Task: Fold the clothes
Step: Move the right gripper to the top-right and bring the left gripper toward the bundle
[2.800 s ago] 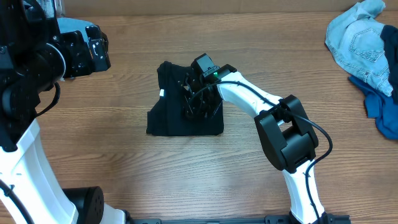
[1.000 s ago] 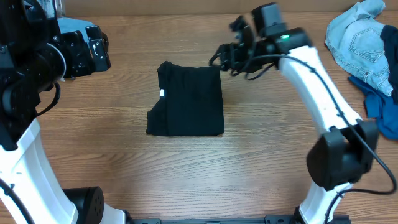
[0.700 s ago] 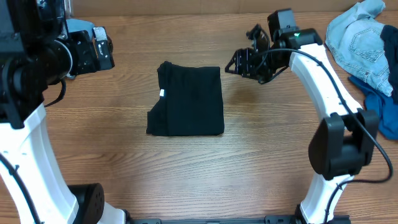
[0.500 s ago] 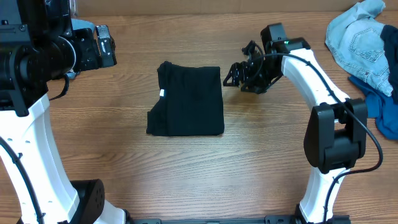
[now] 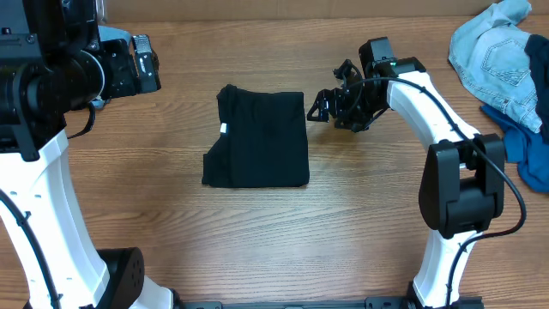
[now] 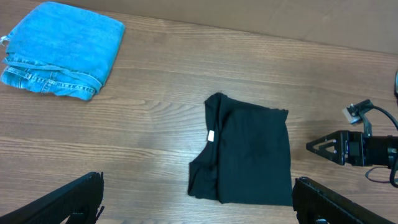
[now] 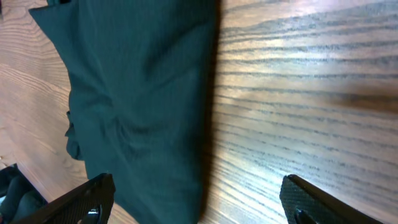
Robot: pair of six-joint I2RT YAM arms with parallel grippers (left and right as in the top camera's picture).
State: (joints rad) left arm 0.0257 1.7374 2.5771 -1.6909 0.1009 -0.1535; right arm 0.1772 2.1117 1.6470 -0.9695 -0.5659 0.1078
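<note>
The black T-shirt [image 5: 262,137] lies folded into a rectangle on the wooden table [image 5: 257,232], with its white tag [image 5: 224,129] on the left edge. It also shows in the left wrist view, T-shirt [image 6: 249,152], and in the right wrist view, T-shirt [image 7: 137,93]. My right gripper [image 5: 328,96] hangs open just right of the shirt's far right corner, holding nothing. In its own view the right gripper [image 7: 199,208] straddles the shirt's edge. My left gripper [image 5: 137,64] is raised at the far left, open and empty. From its own camera the left gripper [image 6: 199,211] looks down from high above.
A crumpled light-blue denim pile [image 5: 497,51] and a royal-blue garment [image 5: 523,146] lie at the table's right edge. A folded light-blue denim piece [image 6: 59,50] rests at the far left. The right arm [image 5: 446,129] spans the right side.
My right gripper left the shirt, moved to just beside its far right corner and opened wider. The left arm shifted slightly. The shirt stayed put.
</note>
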